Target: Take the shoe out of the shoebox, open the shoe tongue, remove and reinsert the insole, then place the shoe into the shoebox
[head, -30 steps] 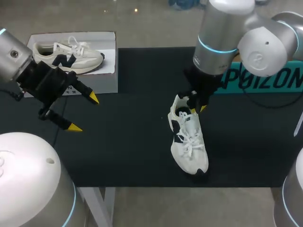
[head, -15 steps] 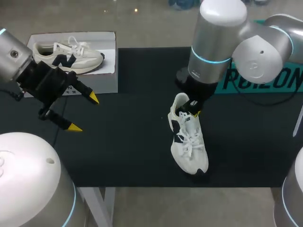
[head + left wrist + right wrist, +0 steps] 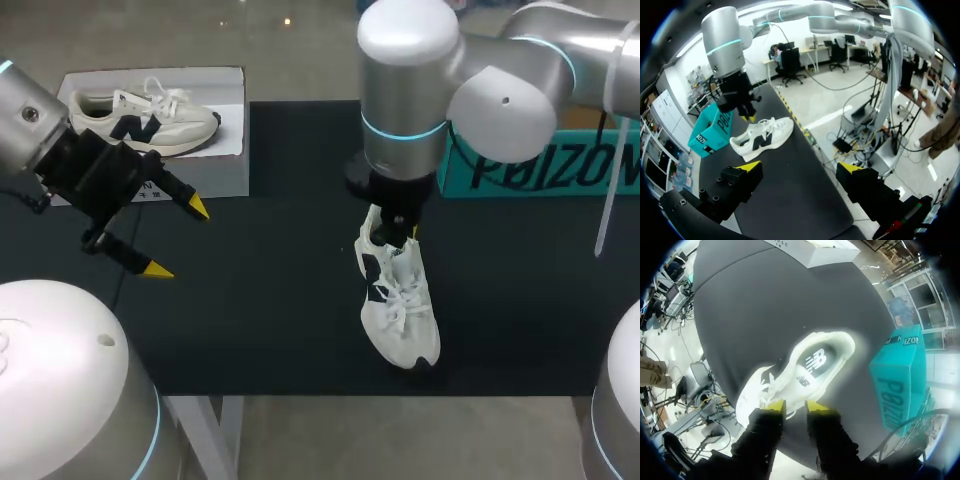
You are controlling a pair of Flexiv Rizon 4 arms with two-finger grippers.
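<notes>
A white shoe (image 3: pixel 399 300) with dark side marks lies on the black mat (image 3: pixel 270 290), toe toward the table's front; it also shows ahead of my left gripper as the shoe (image 3: pixel 762 137). My right gripper (image 3: pixel 402 230) hangs over its heel opening. In the right wrist view the right gripper (image 3: pixel 795 406) has its yellow tips a narrow gap apart at the shoe's side edge, beside the dark insole (image 3: pixel 815 362) and the laces (image 3: pixel 765 385). My left gripper (image 3: pixel 175 238) hovers wide open and empty in front of the white shoebox (image 3: pixel 215 165).
A second white shoe (image 3: pixel 145 115) lies inside the shoebox at the back left. A teal box (image 3: pixel 545 165) stands at the back right, seen also as the teal box (image 3: pixel 897 385). The table's front edge runs just past the shoe's toe.
My right arm has swung to the left above the shoe, its gripper staying at the heel opening. The shoe and my left arm have not moved.
</notes>
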